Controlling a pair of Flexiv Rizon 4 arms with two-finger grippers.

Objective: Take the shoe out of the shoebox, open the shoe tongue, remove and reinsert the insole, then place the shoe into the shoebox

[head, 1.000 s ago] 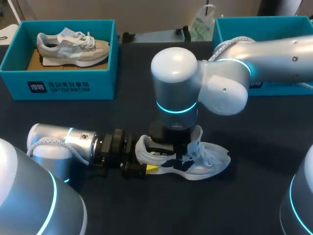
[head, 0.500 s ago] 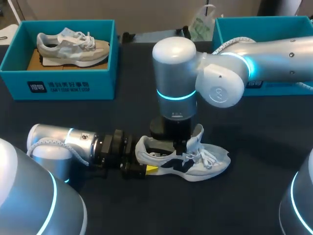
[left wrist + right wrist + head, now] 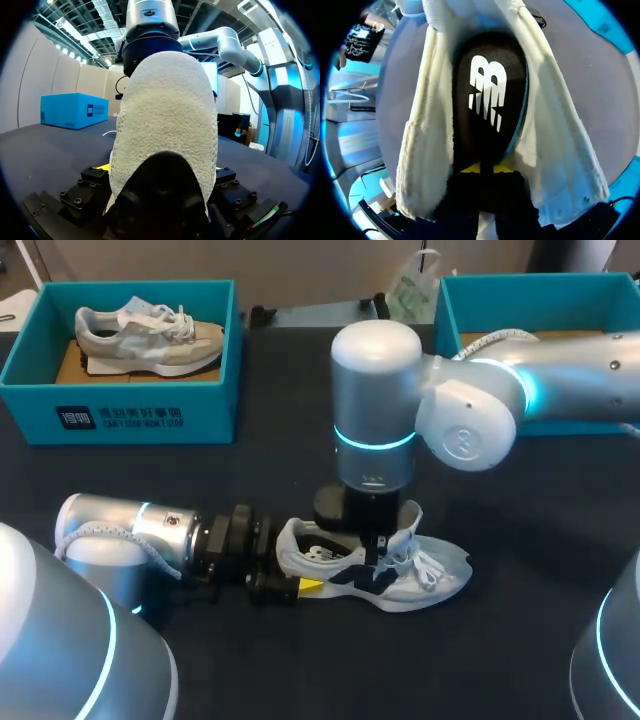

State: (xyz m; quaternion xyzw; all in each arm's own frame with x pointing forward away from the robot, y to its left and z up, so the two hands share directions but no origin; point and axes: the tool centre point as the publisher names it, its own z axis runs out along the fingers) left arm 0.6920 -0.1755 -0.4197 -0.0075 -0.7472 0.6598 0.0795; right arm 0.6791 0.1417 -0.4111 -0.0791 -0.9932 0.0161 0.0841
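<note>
Head view: shoe lies on the table near the middle, heel left, toe right, well apart from the box at far left. My left gripper clamps the heel; my right gripper stands down in the opening.

Left wrist view: heel fills the space between my fingers, touching both.

Right wrist view: my fingers are pressed narrow, tips on the black insole inside the shoe; whether they pinch it, I cannot tell.
</note>
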